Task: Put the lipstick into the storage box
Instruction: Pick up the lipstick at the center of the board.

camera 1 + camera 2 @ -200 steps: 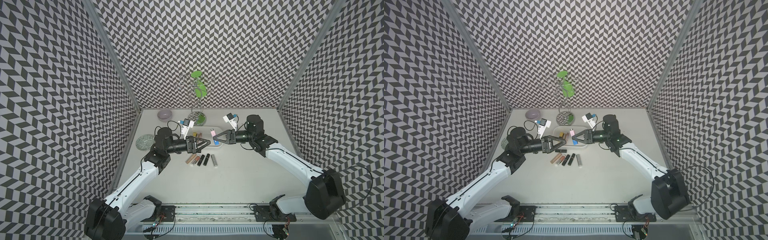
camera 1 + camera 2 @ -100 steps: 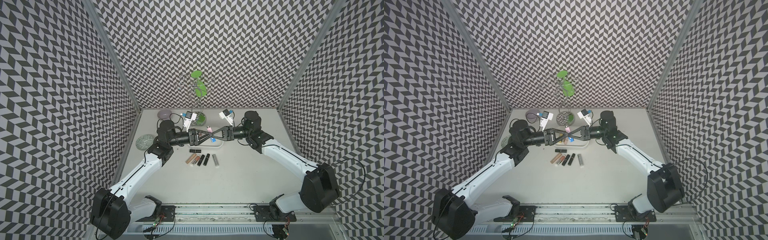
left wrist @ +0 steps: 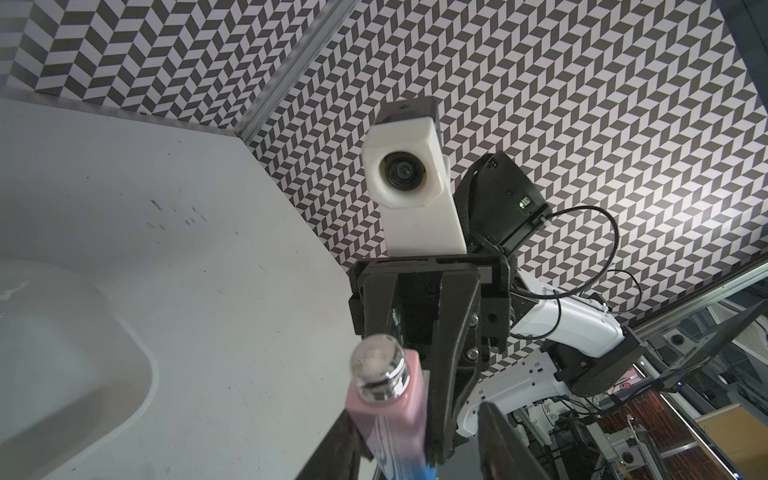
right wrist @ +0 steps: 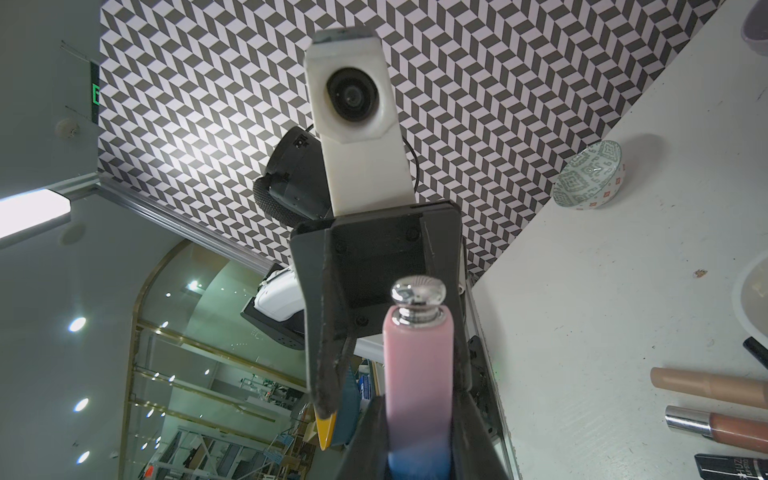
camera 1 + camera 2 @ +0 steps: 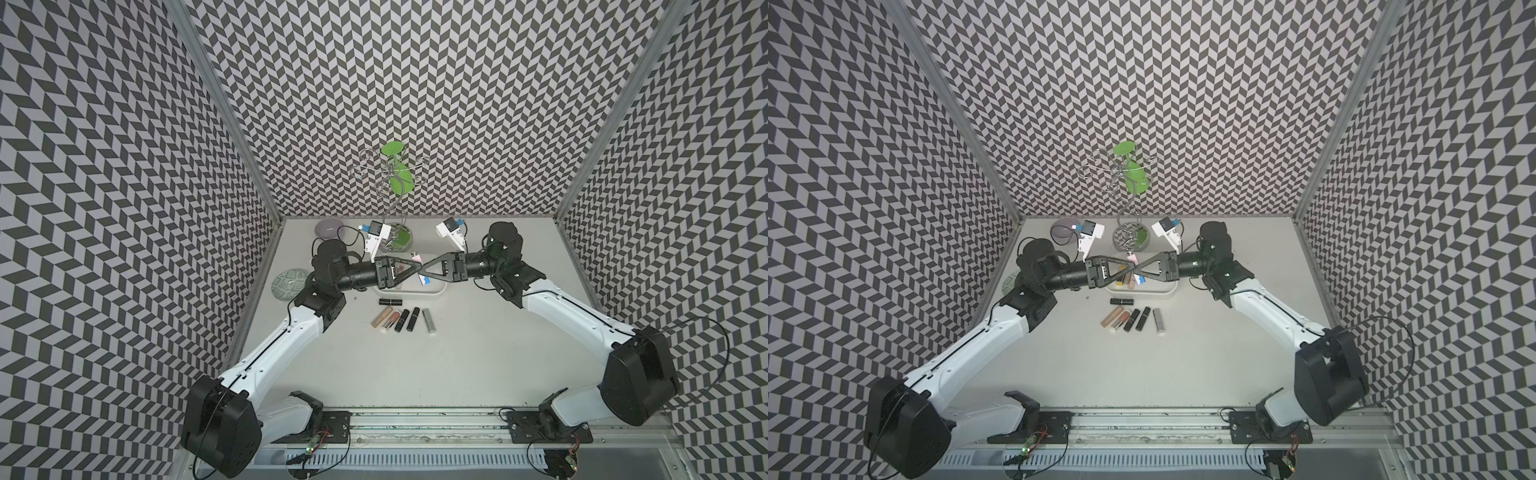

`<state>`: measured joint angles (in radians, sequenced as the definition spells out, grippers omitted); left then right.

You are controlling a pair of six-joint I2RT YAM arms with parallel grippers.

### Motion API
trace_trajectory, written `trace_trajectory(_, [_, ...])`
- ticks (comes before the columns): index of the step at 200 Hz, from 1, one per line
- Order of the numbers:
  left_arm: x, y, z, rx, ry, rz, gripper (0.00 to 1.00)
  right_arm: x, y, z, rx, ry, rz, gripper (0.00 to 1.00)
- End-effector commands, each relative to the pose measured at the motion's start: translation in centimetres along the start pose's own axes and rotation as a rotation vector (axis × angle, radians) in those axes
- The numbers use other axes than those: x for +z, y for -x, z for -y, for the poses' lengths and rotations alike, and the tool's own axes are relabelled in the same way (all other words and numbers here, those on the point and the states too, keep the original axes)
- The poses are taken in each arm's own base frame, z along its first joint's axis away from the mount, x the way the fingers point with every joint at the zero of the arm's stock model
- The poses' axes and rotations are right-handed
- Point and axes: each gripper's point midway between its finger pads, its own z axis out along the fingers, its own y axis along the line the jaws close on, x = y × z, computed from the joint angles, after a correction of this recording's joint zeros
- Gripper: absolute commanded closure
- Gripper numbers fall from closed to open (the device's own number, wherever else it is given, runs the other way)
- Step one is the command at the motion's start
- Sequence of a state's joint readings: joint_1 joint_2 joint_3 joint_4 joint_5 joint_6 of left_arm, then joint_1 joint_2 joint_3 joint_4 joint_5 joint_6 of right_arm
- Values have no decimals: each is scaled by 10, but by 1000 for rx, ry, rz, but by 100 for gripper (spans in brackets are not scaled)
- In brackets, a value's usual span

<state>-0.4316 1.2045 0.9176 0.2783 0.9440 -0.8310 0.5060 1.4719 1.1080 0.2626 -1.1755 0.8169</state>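
A pink-to-blue lipstick (image 5: 417, 259) (image 5: 1132, 260) with a silver cap hangs above the white storage box (image 5: 437, 291) (image 5: 1168, 291). My right gripper (image 5: 424, 273) (image 5: 1140, 271) (image 4: 417, 444) is shut on the lipstick (image 4: 417, 365) at its middle. My left gripper (image 5: 417, 272) (image 5: 1133, 270) (image 3: 415, 453) meets it tip to tip. Its narrowed jaws straddle the same lipstick (image 3: 386, 399): one finger lies against it, and the other stands clear beyond a right finger. Other lipsticks lie in the box under the grippers.
Loose lipsticks lie in front of the box: a black one (image 5: 390, 301) and a row (image 5: 402, 320) ending in a silver one (image 5: 429, 321). A lilac bowl (image 5: 328, 228), a green-patterned bowl (image 5: 289, 282) and a wire stand (image 5: 394, 239) stand behind and to the left.
Both grippers moved back over the box and came together tip to tip. The left jaws went from wide open to narrow around the lipstick, which the right gripper kept holding.
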Motion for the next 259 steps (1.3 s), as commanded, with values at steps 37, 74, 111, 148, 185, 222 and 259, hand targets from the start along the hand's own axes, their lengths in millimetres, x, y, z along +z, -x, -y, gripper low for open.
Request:
trace_trajectory(37, [3,0,20,59,-77,-13,61,13,-10,-18,-40,58,-41,83])
trace_trajectory(74, [3,-2,20,56,-79,-19,71,15,-10,-17,-41,53,-35,83])
trace_trajectory(111, [3,-4,18,54,-74,-21,79,15,-9,-14,-35,48,-27,79])
trace_trajectory(148, [4,-3,14,46,-62,-21,100,15,-7,-12,-36,42,-18,55])
trace_trajectory(185, [6,3,-7,46,40,-21,100,6,-2,-4,-41,-13,11,39])
trace_trajectory(222, [6,11,-73,41,321,-54,100,-34,14,24,-61,-259,118,32])
trace_trajectory(259, [5,8,-157,36,630,-160,100,-72,12,70,-74,-648,147,27])
